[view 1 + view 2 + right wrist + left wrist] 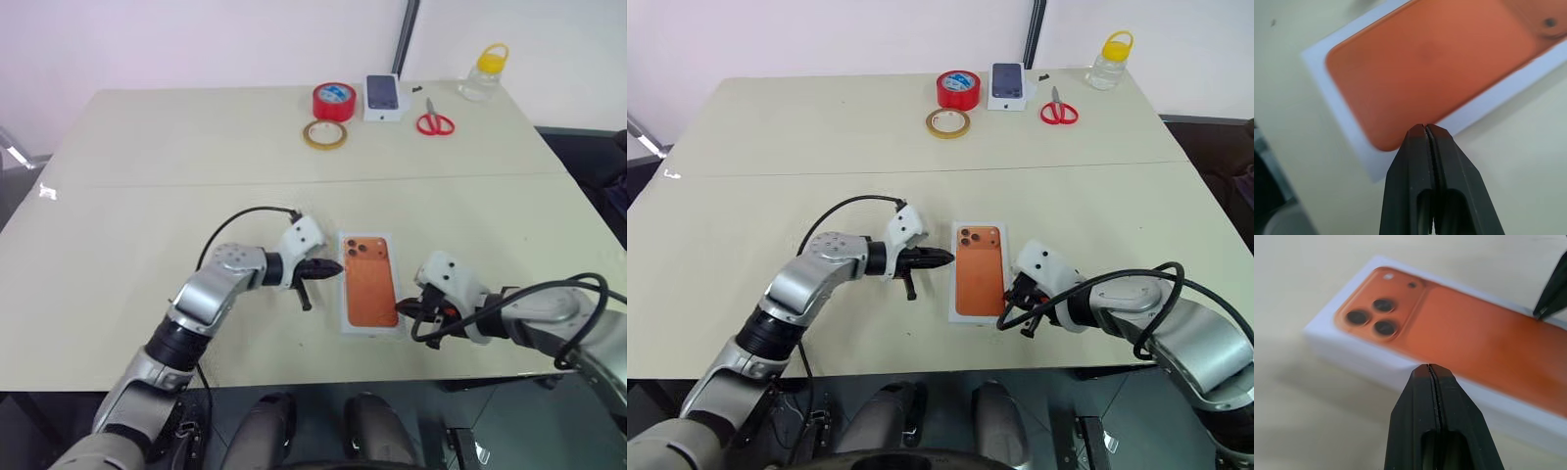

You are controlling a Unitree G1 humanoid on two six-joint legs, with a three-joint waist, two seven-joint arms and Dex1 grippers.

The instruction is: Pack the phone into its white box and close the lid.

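Note:
The lid point(368, 283), white with an orange phone print facing up, lies flat on the table near the front edge. It sits closed over the white box, and I cannot tell the tray apart from the lid's white side wall point(1376, 364). The phone is hidden. My left gripper point(336, 266) is shut and empty, pointing level at the lid's left long side, close to the printed camera corner. Over the lid's near right corner hovers my right gripper point(404, 309), shut and empty; its tip point(1423, 127) is above the white border of the lid point(1435, 63).
At the table's far side stand a red tape roll point(332, 100), a tan tape ring point(323, 134), a small white box picturing a dark phone point(383, 96), red scissors point(434, 122) and a yellow-capped jar point(484, 70). The table's front edge point(323, 377) is close behind both grippers.

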